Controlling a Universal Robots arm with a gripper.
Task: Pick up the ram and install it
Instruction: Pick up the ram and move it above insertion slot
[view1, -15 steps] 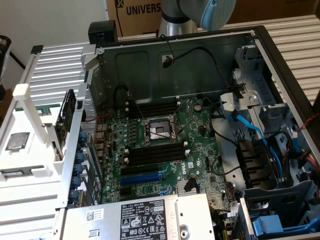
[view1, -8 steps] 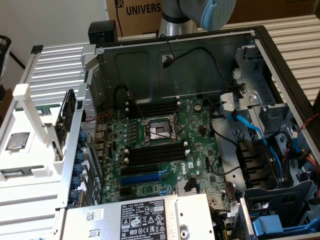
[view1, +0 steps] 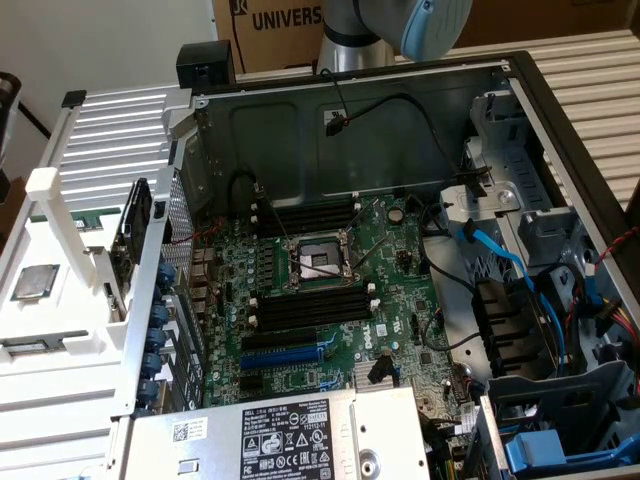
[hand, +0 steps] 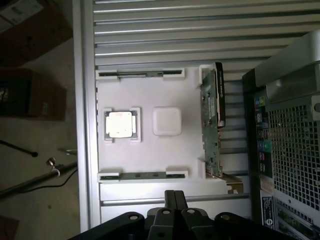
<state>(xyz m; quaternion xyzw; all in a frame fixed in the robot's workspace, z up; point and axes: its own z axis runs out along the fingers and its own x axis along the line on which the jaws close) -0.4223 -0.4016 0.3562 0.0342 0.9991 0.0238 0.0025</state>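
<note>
Ram not picked up yet, install not started.
End effector (hand: 173, 196) is pinched shut and empty, over the rim of the white tray (hand: 150, 97) at the exterior view's left. The ram (hand: 142, 175) stands on edge in the tray holder nearest it, untouched. The memory slots (view1: 310, 312) on the motherboard (view1: 330, 290) in the open case look bare, so pickup and seating are both left.
</note>
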